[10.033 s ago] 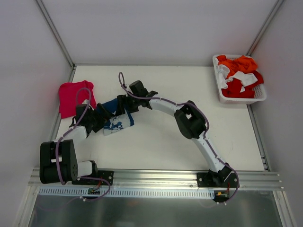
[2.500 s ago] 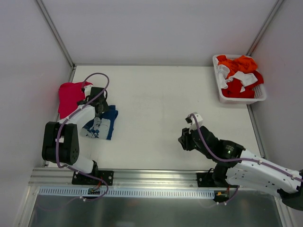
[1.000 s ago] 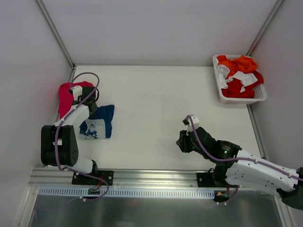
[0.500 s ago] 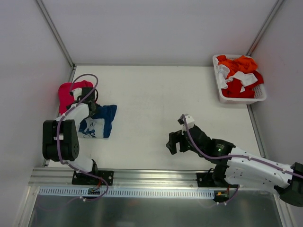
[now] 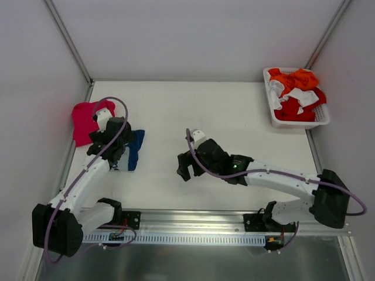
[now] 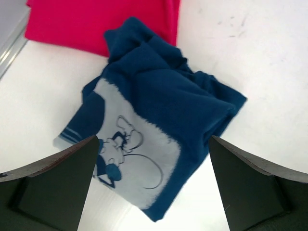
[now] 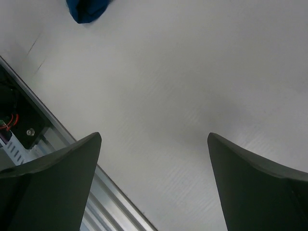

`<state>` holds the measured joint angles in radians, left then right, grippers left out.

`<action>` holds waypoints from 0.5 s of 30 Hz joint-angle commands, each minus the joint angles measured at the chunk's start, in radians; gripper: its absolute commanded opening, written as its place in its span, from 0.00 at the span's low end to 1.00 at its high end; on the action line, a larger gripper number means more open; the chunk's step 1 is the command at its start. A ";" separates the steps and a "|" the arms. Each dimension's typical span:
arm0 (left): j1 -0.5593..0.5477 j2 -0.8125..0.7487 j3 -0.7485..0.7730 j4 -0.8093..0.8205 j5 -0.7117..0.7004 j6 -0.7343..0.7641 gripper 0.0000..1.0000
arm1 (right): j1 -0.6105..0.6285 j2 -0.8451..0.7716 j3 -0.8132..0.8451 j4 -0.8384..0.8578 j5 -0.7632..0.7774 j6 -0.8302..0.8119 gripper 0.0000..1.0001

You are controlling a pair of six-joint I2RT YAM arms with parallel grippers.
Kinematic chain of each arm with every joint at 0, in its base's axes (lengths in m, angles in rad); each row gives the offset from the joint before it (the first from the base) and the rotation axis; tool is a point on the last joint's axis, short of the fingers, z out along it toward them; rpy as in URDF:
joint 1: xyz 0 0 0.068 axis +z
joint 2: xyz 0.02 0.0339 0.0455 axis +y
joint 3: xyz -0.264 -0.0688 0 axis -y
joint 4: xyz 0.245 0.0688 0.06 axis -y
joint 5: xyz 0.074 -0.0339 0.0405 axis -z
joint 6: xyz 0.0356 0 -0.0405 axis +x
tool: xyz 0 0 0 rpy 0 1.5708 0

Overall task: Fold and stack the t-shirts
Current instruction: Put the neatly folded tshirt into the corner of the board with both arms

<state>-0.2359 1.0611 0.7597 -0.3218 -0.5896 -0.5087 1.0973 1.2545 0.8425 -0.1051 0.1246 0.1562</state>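
The navy blue t-shirt [image 6: 159, 106] lies bunched and roughly folded on the table, its pale printed panel facing up; in the top view [image 5: 136, 146] most of it is hidden under my left arm. The pinkish-red t-shirt [image 5: 84, 120] lies folded at the far left, and its edge shows in the left wrist view [image 6: 96, 21] touching the navy one. My left gripper [image 6: 154, 144] hangs open and empty above the navy shirt. My right gripper [image 7: 154, 139] is open and empty over bare table [image 7: 183, 86], to the right of the navy shirt [image 7: 86, 9].
A white basket [image 5: 296, 122] with orange, red and white clothes stands at the back right. The aluminium rail [image 5: 193, 221] runs along the table's near edge, also in the right wrist view [image 7: 29, 130]. Walls enclose the left, back and right.
My right arm has swung left across the table toward the navy shirt. My left gripper has lifted off and pulled back above the navy shirt.
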 commanded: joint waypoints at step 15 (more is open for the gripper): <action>0.009 -0.159 -0.232 0.061 -0.059 -0.050 0.99 | -0.071 0.807 0.656 0.283 -0.431 0.095 0.97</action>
<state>-0.2344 0.9314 0.5510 -0.3271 -0.6621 -0.5663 1.0500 2.0060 1.3811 0.1192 -0.2184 0.2054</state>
